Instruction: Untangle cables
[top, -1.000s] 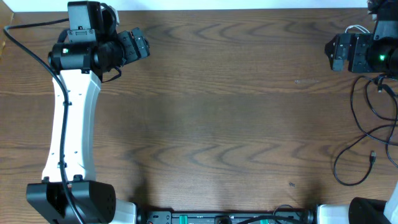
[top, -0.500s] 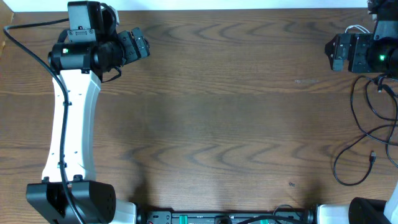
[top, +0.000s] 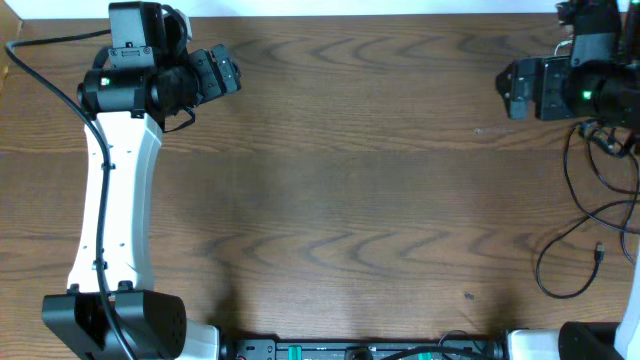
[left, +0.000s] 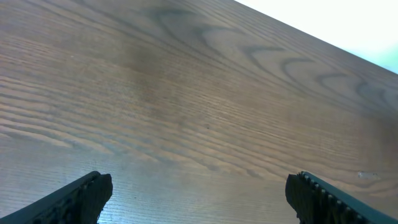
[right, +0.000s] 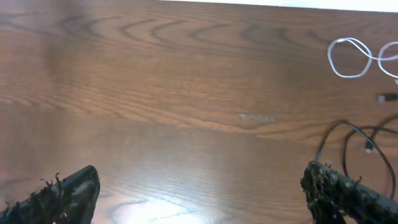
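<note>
The long black cable (top: 578, 215) lies in loose loops at the table's right edge, with a small plug end (top: 599, 252) toward the front. In the right wrist view its loops (right: 348, 132) and a plug (right: 387, 98) show at the right, and the white cable (right: 352, 58) lies coiled at the upper right, apart from the black one. My right gripper (top: 508, 88) is open and empty above bare wood, left of the cables; its fingers frame the right wrist view (right: 199, 194). My left gripper (top: 230, 72) is open and empty at the far left, over bare table (left: 199, 200).
The wooden table (top: 350, 200) spans the overhead view. The left arm's white link (top: 115, 210) runs down the left side. Thicker black robot cords hang by the right arm (top: 610, 140). The table's back edge (left: 323, 43) meets a white surface.
My right arm has moved left, away from the table's right edge, and its gripper is now farther over bare wood. The left arm and the cables have not moved.
</note>
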